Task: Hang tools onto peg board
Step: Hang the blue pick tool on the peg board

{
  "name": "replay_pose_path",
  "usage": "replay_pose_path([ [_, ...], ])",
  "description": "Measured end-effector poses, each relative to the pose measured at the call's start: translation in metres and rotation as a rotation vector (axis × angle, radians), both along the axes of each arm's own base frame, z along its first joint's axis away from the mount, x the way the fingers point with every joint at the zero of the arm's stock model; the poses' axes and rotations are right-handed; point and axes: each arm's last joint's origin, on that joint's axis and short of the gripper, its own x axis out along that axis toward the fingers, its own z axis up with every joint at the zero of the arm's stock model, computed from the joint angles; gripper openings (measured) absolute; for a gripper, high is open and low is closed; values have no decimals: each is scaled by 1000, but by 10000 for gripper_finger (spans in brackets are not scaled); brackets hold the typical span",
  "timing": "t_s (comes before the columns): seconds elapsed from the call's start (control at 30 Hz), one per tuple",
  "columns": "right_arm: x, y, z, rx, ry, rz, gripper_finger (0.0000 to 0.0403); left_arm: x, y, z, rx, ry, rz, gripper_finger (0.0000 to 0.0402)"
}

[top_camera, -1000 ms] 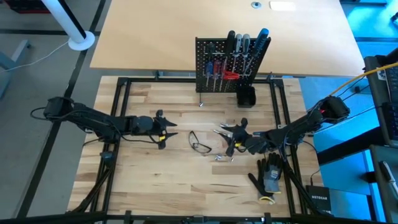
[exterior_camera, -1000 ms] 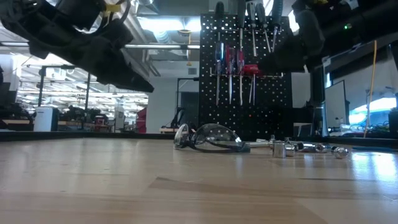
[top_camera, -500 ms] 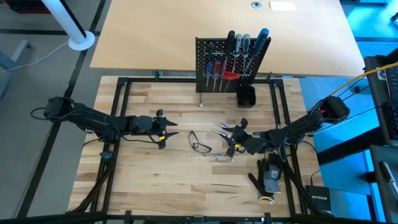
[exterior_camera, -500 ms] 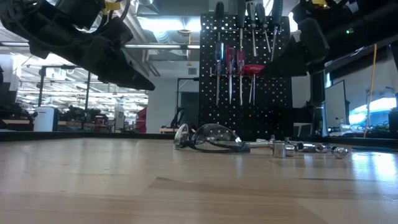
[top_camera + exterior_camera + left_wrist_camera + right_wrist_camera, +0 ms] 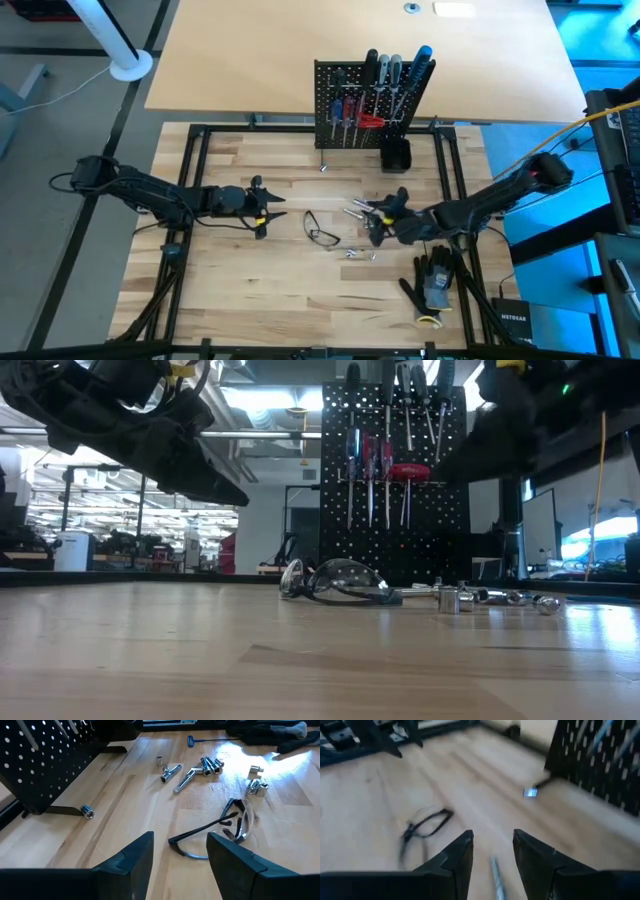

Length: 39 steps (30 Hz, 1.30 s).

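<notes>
The peg board (image 5: pixel 370 105) stands upright at the far edge of the wooden table (image 5: pixel 250 290), facing the arms so both can reach its front, and most of the tools (image 5: pixel 388 455) already hang there in two rows: from above I count roughly four big handles along the top, one of them blue, and a lower row of red and blue screwdrivers, at least three, though I cannot give an exact figure. A small black cup (image 5: pixel 396 155) sits at the board's foot on the right. The right gripper (image 5: pixel 377 222) moves well above the scatter of loose metal pieces (image 5: pixel 197 767) in the middle of the table, probably to pick the next one; its fingers (image 5: pixel 452 857) stand apart with nothing between them, a thin metal shaft (image 5: pixel 496 875) lying on the wood below. The left gripper (image 5: pixel 262 210) waits off to the left, fingers (image 5: pixel 132 862) spread and empty, pointing toward one pair of safety glasses (image 5: pixel 321 231) which lies between the two arms. One lone socket (image 5: pixel 87 811) rests beside the board's stand. The loose sockets and bits number perhaps eight. One pair of black gloves (image 5: pixel 432 280) lies near the right arm, out of the way.
</notes>
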Motion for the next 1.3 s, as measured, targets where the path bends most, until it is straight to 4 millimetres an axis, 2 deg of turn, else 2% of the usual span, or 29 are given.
replay_pose_path([
  [0.2,-37,-8,38,341,270,-117,143,0,0,0,-20,-5,8,172],
  [0.3,-48,-9,41,483,367,-196,143,0,0,0,-23,-10,8,172],
  [0.4,-57,-11,30,538,478,-261,143,0,0,1,-17,-10,9,172],
  [0.6,-72,-21,-5,639,642,-422,143,0,1,1,-19,-10,13,172],
  [0.7,-77,-28,-20,674,672,-487,143,0,0,0,-21,-8,10,172],
  [1.0,-87,-42,-60,766,681,-538,143,1,0,1,-10,-16,-2,172],
  [1.3,-90,-47,-65,753,676,-549,143,1,0,3,-2,-32,-6,172],
])
